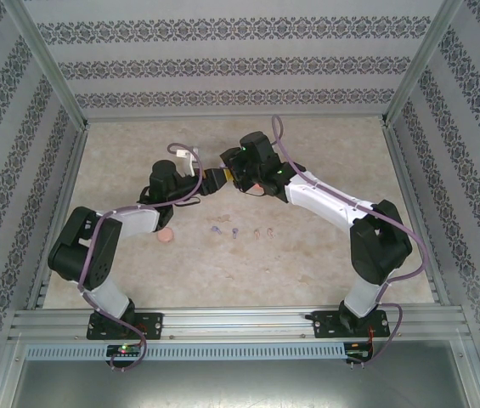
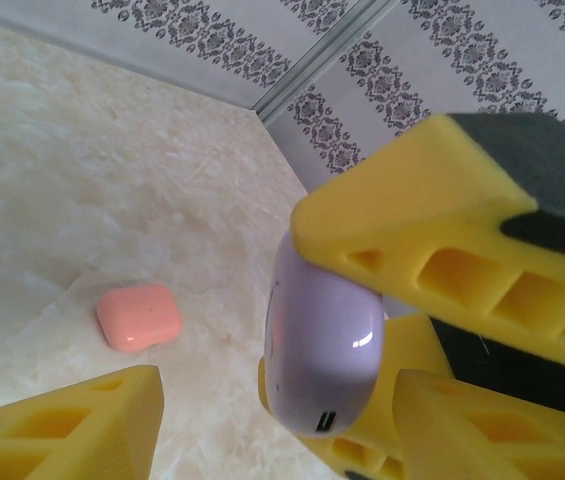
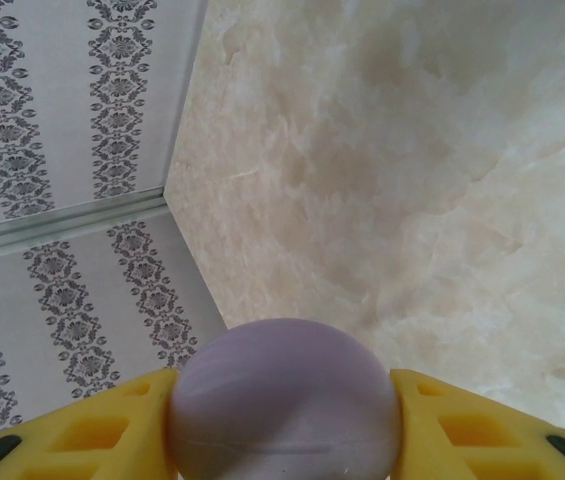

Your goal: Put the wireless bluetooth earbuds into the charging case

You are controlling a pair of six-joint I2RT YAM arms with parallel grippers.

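Left pincer is half released: in its wrist view one yellow finger stands clearly apart from the lilac case, to the left of it. From this I judge that it grasps nothing, but whether its other finger touches the case I cannot tell. Left of the lilac case, down on the table, lies a salmon case, closed and flat, and nothing touches it. The lilac case itself is lifted above the table, between the two arms, and its small dark port shows at its lower end in the left wrist view. I think it is kept in the air like this so that the left pincer can take the other side, because a lid is difficult to open with one pincer only. Right of it, the right pincer is clenched on the lilac case, with one yellow finger on each flank. The earbuds lie in a short row on the table, nearer to the arm bases than the lilac case and well apart from it, so none is inserted yet.
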